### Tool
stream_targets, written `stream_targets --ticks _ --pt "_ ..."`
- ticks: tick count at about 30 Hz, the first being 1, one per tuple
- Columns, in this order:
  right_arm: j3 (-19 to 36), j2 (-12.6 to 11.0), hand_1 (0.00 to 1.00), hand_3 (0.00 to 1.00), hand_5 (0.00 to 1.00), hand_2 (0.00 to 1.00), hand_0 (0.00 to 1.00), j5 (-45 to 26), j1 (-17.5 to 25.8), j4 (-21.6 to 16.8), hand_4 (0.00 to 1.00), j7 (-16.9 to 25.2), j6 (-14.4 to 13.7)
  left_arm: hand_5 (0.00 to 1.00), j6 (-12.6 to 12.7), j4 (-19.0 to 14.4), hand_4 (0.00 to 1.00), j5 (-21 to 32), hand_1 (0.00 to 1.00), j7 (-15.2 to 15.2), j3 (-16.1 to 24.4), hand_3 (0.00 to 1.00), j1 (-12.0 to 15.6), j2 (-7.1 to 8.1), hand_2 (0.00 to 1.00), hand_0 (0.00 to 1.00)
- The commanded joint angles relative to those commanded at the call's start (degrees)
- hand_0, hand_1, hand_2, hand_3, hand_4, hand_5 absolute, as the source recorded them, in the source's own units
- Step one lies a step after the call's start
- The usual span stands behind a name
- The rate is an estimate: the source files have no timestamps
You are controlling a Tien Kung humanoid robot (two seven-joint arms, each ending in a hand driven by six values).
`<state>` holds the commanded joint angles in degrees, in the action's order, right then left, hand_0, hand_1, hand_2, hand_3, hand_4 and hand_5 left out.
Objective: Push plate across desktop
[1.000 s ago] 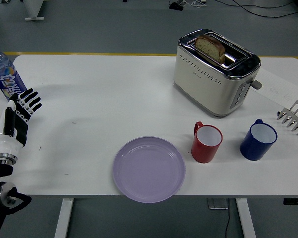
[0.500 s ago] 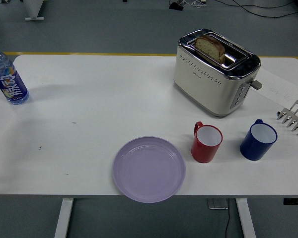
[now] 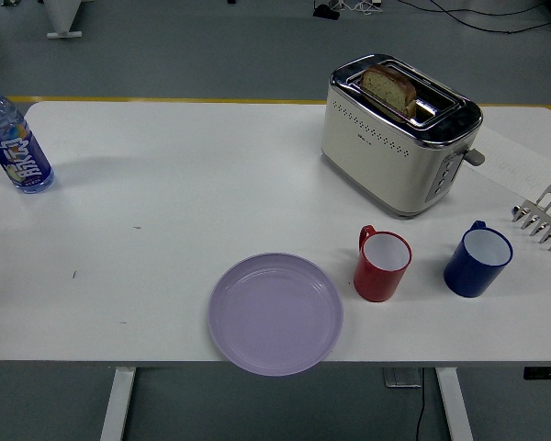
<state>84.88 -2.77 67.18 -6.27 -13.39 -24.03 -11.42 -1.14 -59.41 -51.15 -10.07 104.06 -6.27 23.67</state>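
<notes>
Lilac plate (image 3: 275,314) sitting at the worktop's (image 3: 184,193) near edge, no robot fingers showing.
Red mug (image 3: 382,265) and blue mug (image 3: 477,259) are standing rightward; toaster (image 3: 399,133) is holding bread toward the far edge; bottle (image 3: 15,140) is occupying the far-left corner.

- White table (image 3: 165,220), near edge at bottom.
- Lilac plate (image 3: 275,314) at near edge, center; its front rim reaches the edge.
- Red mug (image 3: 382,265) just right of plate, blue mug (image 3: 477,260) further right.
- Toaster (image 3: 399,133) far right w/ bread in slot.
- Water bottle (image 3: 15,142) upright, far left.
- Metal rack (image 3: 544,217) at right edge, partly cut off.
</notes>
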Motion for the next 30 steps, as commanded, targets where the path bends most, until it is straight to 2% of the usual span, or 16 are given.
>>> stream_targets --ticks 11,30 --pt "0.22 0.08 0.600 0.767 0.556 0.661 0.641 0.31 0.41 -0.17 0.490 -0.43 -0.11 0.998 -3.15 -0.12 0.527 -0.68 0.767 2.76 0.51 0.716 1.02 1.00 0.765 0.734" --pt "0.21 -0.12 0.601 0.767 0.556 0.664 0.641 0.40 -0.29 0.01 0.491 -0.22 0.06 0.998 -4.66 -1.63 0.552 1.16 0.767 3.70 1.13 0.711 1.92 0.92 0.759 0.731"
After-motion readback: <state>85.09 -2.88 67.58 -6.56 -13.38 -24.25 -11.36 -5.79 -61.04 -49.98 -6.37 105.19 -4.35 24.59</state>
